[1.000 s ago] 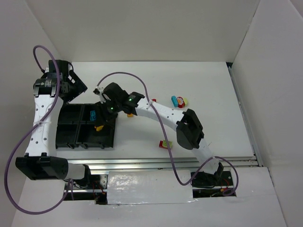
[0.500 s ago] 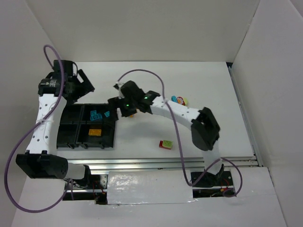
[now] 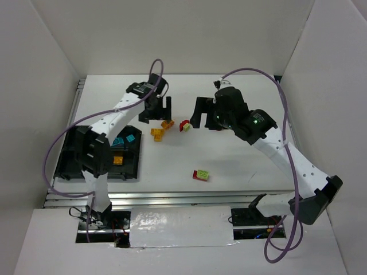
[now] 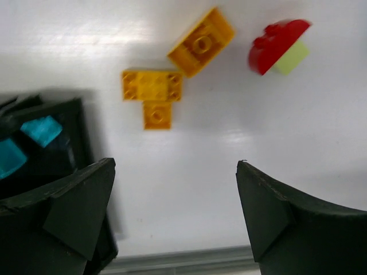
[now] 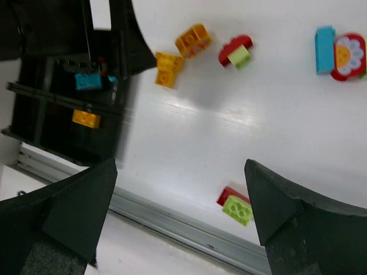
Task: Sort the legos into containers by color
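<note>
My left gripper (image 3: 156, 112) is open and empty, above two orange bricks (image 3: 167, 124) (image 3: 156, 133) in the middle of the table. In the left wrist view they (image 4: 201, 41) (image 4: 152, 91) lie ahead of the fingers (image 4: 74, 206), with a red and lime piece (image 4: 279, 44) to their right. My right gripper (image 3: 205, 117) is open and empty, just right of that red and lime piece (image 3: 184, 125). The black tray (image 3: 77, 166) at the left holds cyan bricks (image 3: 118, 141) and one orange brick (image 3: 117, 160). A red and lime brick (image 3: 200, 175) lies near the front edge.
The right wrist view shows a cyan brick joined to a red flower piece (image 5: 338, 51) at the far right; my right arm hides it in the top view. A metal rail (image 3: 172, 197) runs along the table's front edge. White walls close in three sides.
My left arm swung from the far left corner over the tray to the middle of the table. My right gripper drew back from the tray to the right and left an orange brick in it.
</note>
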`<action>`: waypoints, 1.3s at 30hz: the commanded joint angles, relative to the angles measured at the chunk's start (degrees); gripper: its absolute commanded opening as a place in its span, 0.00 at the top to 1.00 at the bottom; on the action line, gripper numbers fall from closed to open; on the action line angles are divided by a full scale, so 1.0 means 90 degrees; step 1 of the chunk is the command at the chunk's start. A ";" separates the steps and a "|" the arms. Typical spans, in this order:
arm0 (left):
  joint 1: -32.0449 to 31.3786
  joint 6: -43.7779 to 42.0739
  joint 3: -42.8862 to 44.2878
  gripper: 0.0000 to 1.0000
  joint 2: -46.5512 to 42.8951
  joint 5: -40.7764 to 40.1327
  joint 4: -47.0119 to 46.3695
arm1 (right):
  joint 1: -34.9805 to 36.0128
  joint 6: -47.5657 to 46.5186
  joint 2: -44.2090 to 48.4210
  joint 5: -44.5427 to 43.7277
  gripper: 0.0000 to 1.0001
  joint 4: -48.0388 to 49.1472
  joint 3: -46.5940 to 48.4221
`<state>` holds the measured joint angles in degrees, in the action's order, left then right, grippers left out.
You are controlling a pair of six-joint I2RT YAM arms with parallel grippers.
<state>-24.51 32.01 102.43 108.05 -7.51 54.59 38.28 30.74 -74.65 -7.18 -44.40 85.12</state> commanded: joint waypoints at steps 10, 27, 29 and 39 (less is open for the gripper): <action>-0.0197 -0.2219 0.1714 0.04 0.2085 0.0160 -0.0772 | -0.0279 -0.0593 0.0668 0.1276 0.00 -0.0047 -0.1215; -0.0099 -0.2551 0.1422 0.12 0.2555 0.0707 -0.1202 | -0.0289 -0.0964 0.0053 0.1774 0.00 -0.0223 -0.0737; -0.0099 -0.2541 0.1412 0.14 0.2584 0.0776 -0.1221 | -0.0289 -0.0965 0.0023 0.1784 0.00 -0.0184 -0.0737; -0.0021 -0.2434 0.1772 0.44 0.2984 0.0776 -0.1085 | -0.0289 -0.1023 -0.0065 0.1784 0.00 -0.0184 -0.0679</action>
<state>-25.15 10.61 115.44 133.49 -1.23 44.84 36.01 22.63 -75.40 8.49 -46.78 76.18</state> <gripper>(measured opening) 0.562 0.996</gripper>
